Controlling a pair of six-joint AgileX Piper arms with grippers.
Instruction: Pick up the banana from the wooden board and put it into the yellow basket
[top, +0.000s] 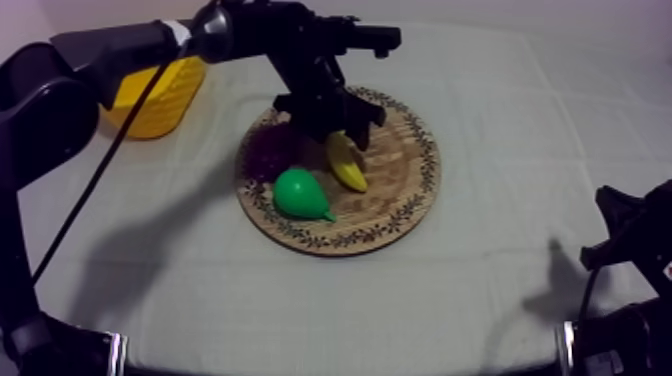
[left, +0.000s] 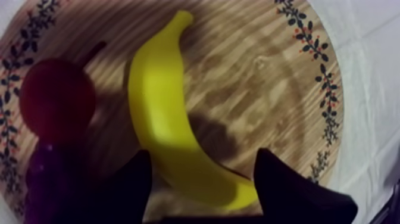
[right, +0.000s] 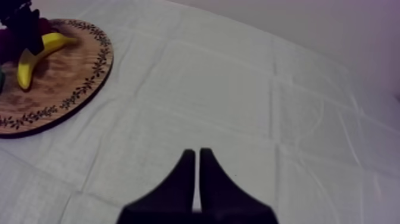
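The yellow banana (top: 347, 163) lies on the round wooden board (top: 405, 190), beside a green pear (top: 300, 194) and dark grapes (top: 264, 152). My left gripper (top: 345, 135) hangs just over the banana's far end. In the left wrist view the banana (left: 163, 113) runs between the two black fingers (left: 134, 187), which stand apart on either side of its end; the left gripper (left: 203, 154) is open. A small red fruit (left: 56, 98) sits next to the banana. My right gripper (right: 197, 154) is shut on nothing above bare cloth, well away from the board (right: 71, 89).
The yellow basket (top: 160, 95) stands at the back left of the table, behind my left arm. Grapes (left: 50, 179) lie close to the left finger. The right arm (top: 630, 240) rests at the table's right edge.
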